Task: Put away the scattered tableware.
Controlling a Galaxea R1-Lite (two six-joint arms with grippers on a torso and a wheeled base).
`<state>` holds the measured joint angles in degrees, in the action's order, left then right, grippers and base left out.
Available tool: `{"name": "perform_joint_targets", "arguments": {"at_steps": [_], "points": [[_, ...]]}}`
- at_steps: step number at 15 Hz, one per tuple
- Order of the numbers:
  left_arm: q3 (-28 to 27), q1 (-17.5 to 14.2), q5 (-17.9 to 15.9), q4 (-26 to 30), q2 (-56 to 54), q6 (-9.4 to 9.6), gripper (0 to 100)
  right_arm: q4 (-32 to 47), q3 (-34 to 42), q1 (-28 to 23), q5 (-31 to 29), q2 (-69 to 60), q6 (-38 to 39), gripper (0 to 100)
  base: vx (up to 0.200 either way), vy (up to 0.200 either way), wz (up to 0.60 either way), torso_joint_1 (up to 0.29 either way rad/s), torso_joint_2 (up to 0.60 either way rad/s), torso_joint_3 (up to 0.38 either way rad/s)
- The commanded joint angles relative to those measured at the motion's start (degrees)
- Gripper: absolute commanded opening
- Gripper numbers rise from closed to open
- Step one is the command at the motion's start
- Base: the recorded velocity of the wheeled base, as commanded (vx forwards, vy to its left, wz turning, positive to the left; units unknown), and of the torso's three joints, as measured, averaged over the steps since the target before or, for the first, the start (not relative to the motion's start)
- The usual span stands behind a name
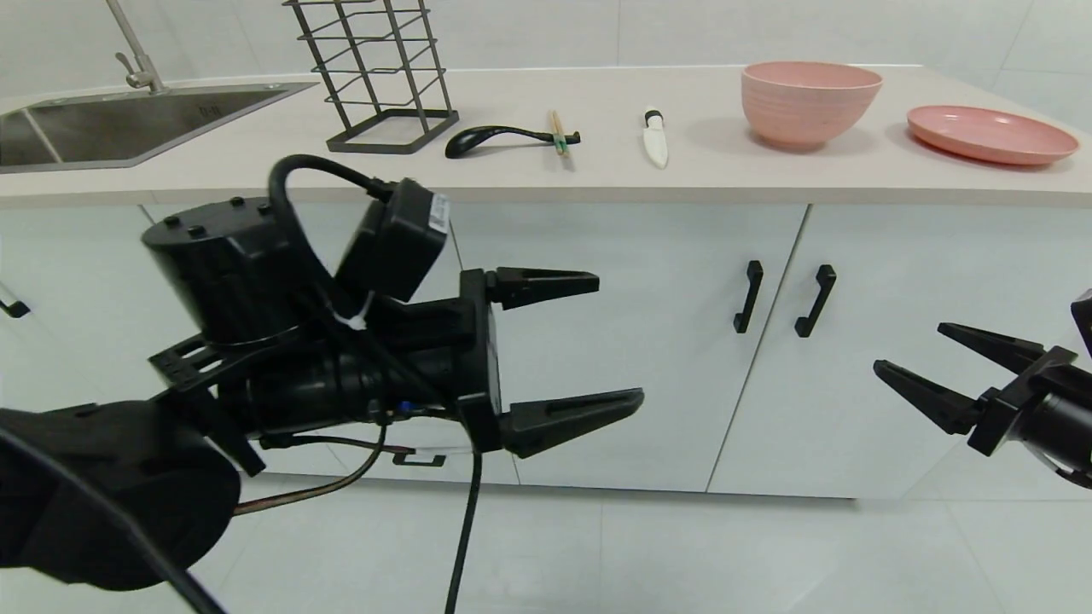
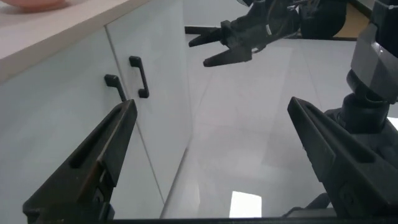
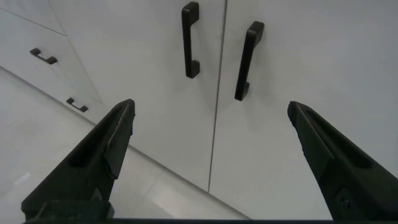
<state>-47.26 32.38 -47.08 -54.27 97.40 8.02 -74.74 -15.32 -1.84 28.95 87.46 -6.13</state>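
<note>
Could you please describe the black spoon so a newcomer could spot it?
On the pale countertop, look just right of the black wire rack. The glossy black spoon lies there, its handle reaching the wooden chopsticks; it is the only black utensil.

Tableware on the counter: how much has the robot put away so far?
Done: nothing that shows. The black spoon, chopsticks, white knife, pink bowl and pink plate all lie on the counter. In hand: nothing; the left hand and right hand are both open, in front of the cabinet doors below the counter. To do: every piece.
</note>
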Motion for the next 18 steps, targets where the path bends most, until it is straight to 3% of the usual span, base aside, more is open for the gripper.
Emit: {"name": "perform_joint_targets", "arguments": {"at_steps": [1,5,7,9,18], "points": [[-5.47,2.43,0.15,0.04,6.75,-0.02,100,-0.58,1.09,-0.27,0.31,0.52,-0.28,100,0.000,0.000,0.00,0.000,0.00,0.000],[-12.41,6.29,2.61,-0.04,13.95,-0.55,100,-4.45,3.55,-0.18,0.40,2.54,-0.37,100,0.000,0.000,0.00,0.000,0.00,0.000],[-13.82,6.38,2.87,0.04,15.71,-0.55,100,-7.96,3.81,0.00,2.60,4.30,-0.46,100,0.000,0.000,0.00,0.000,0.00,0.000],[-14.61,6.38,3.05,0.13,16.33,-0.64,100,-13.33,6.62,0.17,9.02,6.50,-0.72,100,0.000,0.000,0.00,0.000,0.00,0.000],[-15.32,6.12,3.13,0.04,16.42,-1.34,100,-15.26,15.32,-2.99,8.75,3.78,-0.81,100,0.000,0.000,-0.07,0.000,0.00,0.000]]}}
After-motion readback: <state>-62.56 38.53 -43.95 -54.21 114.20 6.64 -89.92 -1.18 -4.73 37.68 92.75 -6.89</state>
